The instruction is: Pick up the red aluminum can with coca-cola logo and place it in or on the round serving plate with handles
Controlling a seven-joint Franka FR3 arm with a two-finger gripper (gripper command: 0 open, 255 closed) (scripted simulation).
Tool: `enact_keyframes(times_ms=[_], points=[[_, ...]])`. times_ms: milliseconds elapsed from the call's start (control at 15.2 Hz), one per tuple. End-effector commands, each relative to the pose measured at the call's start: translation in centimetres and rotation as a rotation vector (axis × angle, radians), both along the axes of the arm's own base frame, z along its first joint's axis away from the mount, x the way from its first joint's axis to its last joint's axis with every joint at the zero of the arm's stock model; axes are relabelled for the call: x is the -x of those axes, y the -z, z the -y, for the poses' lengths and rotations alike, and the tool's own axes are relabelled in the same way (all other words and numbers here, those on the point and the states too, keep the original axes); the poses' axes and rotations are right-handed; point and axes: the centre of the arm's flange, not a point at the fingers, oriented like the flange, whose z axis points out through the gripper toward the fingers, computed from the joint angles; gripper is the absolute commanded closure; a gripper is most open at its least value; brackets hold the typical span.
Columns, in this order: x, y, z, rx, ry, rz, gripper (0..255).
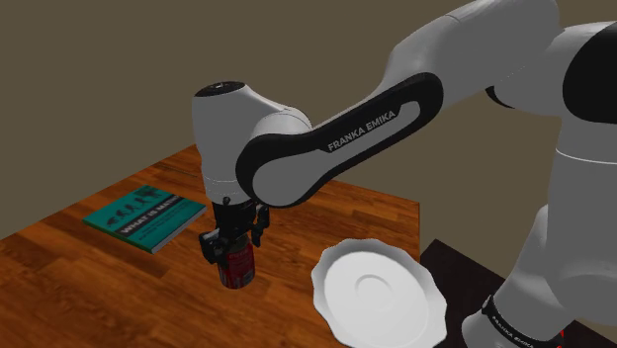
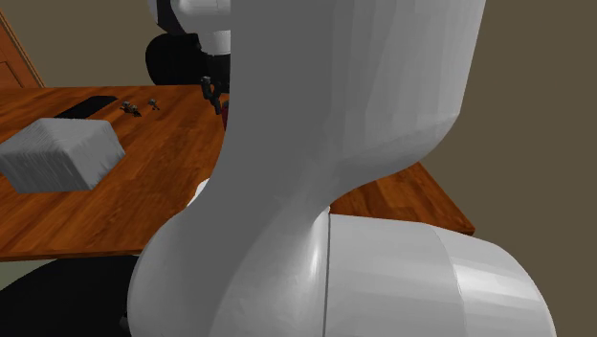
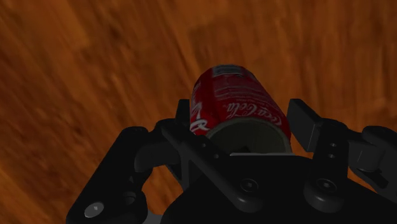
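A red can with white Coca-Cola lettering (image 1: 238, 271) stands on the wooden table (image 1: 89, 287), to the shoulder view's left of the plate. My black gripper (image 1: 236, 257) comes down from above and is open around the can's upper part. In the wrist view the can (image 3: 238, 102) sits between the two open black fingers (image 3: 306, 122) of the gripper (image 3: 245, 121). The round white plate with a wavy rim (image 1: 381, 295) lies near the table's front edge, a short way from the can. A sliver of the red can (image 2: 226, 111) peeks past the arm in the second exterior view.
A teal book (image 1: 146, 216) lies on the table beyond the can. In the second exterior view a grey block (image 2: 59, 153) and two small dark items (image 2: 131, 107) rest on the table, and the white arm (image 2: 325, 144) blocks much of the scene.
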Motion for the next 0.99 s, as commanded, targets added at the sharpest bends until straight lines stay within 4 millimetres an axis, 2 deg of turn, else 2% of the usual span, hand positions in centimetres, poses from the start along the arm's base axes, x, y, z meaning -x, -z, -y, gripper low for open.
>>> enact_keyframes(times_ms=[0,528,924], points=[[0.0,0.0,0.0,0.0,0.0,-0.001,255],[0.0,0.0,0.0,0.0,0.0,-0.001,255],[0.0,-3.1,0.0,0.0,0.0,-0.001,255]])
